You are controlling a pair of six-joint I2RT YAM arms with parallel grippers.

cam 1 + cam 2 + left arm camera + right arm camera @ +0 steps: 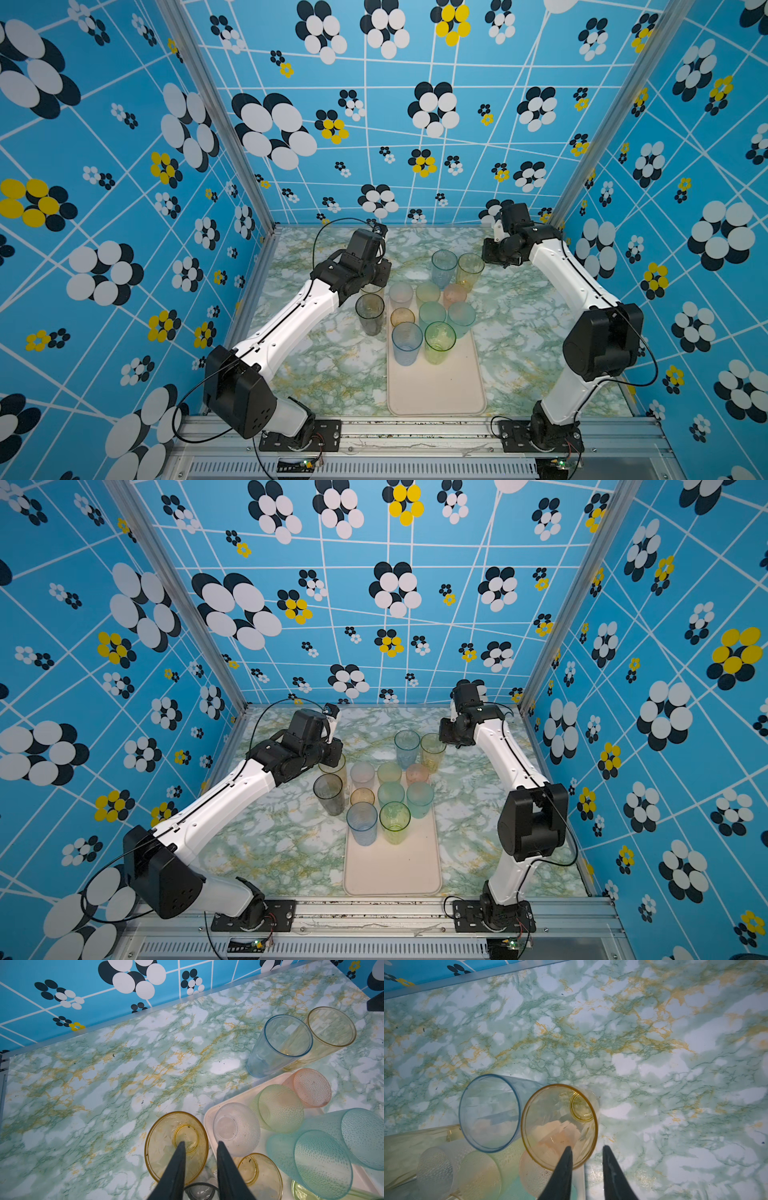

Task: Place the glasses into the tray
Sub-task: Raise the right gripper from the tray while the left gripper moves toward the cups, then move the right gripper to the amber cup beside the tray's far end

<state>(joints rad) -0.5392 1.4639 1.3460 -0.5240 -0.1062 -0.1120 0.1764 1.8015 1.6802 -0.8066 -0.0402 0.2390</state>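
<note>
Cream tray (436, 382) lies lengthwise mid-counter (316, 374), and its near half is bare. Eight glasses stand crowded on the far half.
- **Row nearest the bare part:** near blue glass (406, 345) and tall green glass (439, 343), side by side.
- **Middle row:** short amber glass (402, 318), inner teal glass (432, 313), outer teal glass (461, 319).
- **Far row:** whitish glass (401, 295), pale green glass (428, 293), pink glass (454, 296). Pink sits at the far corner; can't tell if it's fully inside the rim.

Four glasses are off the tray, on the counter.
- Smoky grey glass (370, 316) is just beside the tray's left edge.
- Yellow glass (162, 1147) is right behind it, mostly hidden under the left wrist in both top views.
- Far blue glass (444, 266) and tall amber glass (469, 270) stand touching or nearly so, past the tray's far end.

Left end effector (200, 1144) points down over the yellow glass. Both fingers are still above the rim, neither inside the mouth. The fingers are a little spread, no wall runs between them, so it is not pinched.

Right end effector (587, 1148) has the same setup on the tall amber glass (550, 1118). Both fingers are still outside, above the rim, with the fingers apart and nothing clamped. Far blue glass (488, 1111) is just beside it.
</note>
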